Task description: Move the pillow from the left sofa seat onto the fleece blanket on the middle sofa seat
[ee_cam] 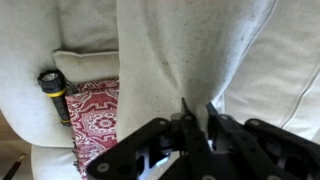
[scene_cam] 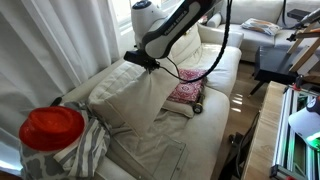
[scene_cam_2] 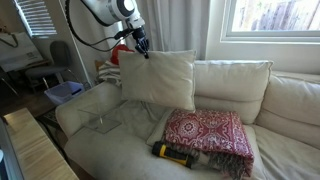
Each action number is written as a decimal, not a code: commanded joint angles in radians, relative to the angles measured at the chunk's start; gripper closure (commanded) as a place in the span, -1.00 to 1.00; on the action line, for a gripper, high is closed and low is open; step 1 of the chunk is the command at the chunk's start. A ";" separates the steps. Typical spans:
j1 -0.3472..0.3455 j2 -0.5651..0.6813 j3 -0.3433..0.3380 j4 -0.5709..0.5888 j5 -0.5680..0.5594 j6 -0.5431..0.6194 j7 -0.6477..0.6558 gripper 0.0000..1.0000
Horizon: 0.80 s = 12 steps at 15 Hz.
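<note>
pillow (scene_cam_2: 157,80) gripped by hand (scene_cam_2: 143,47), near fleece blanket (scene_cam_2: 205,135)

Pillow (scene_cam_2: 155,78) under hand (scene_cam_2: 145,53), beside blanket (scene_cam_2: 205,135) on seat (scene_cam_2: 105,138); flashlight (scene_cam_2: 172,153) before blanket.

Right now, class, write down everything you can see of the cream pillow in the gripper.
The pillow is large, square and soft, of plain cream-white fabric, with folds gathered where it is pinched. The gripper is shut on its top edge near the middle, so it hangs roughly upright in front of the sofa's back cushions. Its lower edge reaches down near the seat, beside the red-patterned fleece blanket; whether it touches the blanket cannot be told.
</note>
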 commanded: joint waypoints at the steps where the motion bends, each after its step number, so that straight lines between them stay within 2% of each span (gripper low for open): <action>1: 0.049 -0.216 -0.063 -0.244 -0.152 0.004 0.135 0.93; 3: 0.040 -0.299 -0.070 -0.340 -0.238 0.030 0.186 0.93; 4: -0.022 -0.166 0.003 -0.189 -0.192 -0.005 0.146 0.74; 7: -0.033 -0.253 0.002 -0.287 -0.243 -0.004 0.174 0.74; 10: -0.032 -0.267 0.004 -0.307 -0.244 -0.002 0.176 0.74; 11: -0.028 -0.268 0.004 -0.301 -0.252 -0.004 0.169 0.93; 12: -0.040 -0.271 0.008 -0.306 -0.263 0.003 0.149 0.93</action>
